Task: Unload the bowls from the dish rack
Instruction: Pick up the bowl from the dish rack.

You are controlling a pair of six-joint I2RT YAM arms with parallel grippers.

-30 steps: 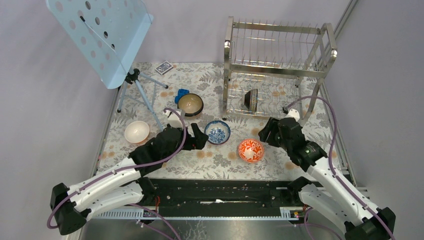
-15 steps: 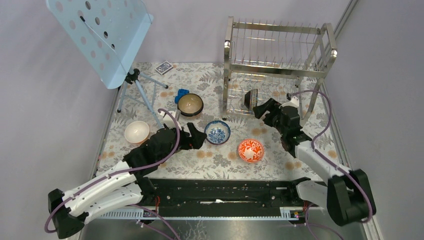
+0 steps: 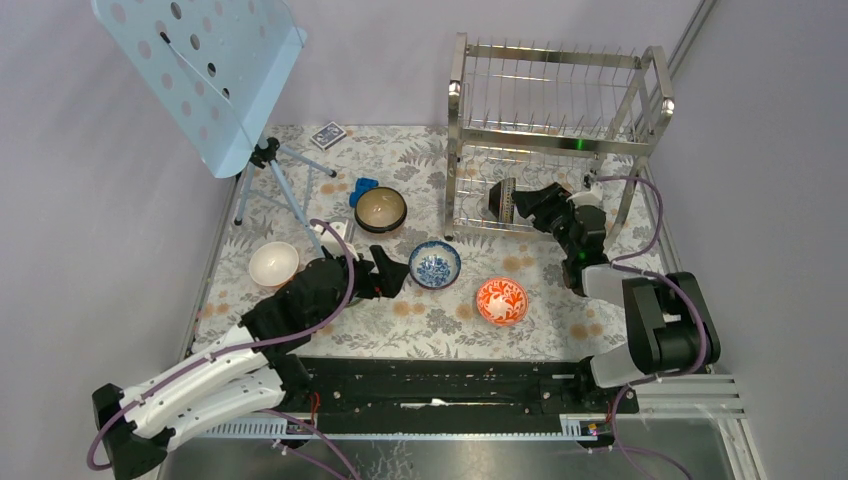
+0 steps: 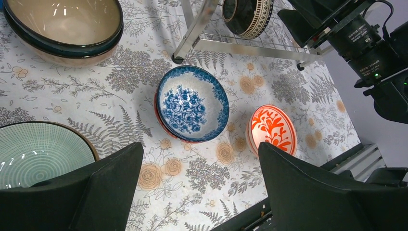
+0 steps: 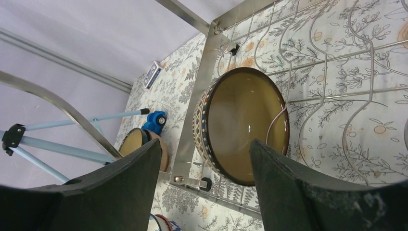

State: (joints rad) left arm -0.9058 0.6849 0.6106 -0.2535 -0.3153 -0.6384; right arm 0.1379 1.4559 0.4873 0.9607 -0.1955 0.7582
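Before the dish rack (image 3: 540, 137), my right jaws are released, facing the on-edge brown bowl (image 5: 240, 125); left jaws released too.

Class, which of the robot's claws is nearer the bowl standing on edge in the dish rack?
Right. The right claw is open just beside that bowl, at the dish rack; the left claw hovers far off, beside the blue-and-white bowl.

pale blue perf. music stand (image 3: 240, 60), card deck (image 3: 327, 134), sm blue obj (image 3: 363, 189), floral cloth (image 3: 425, 320)
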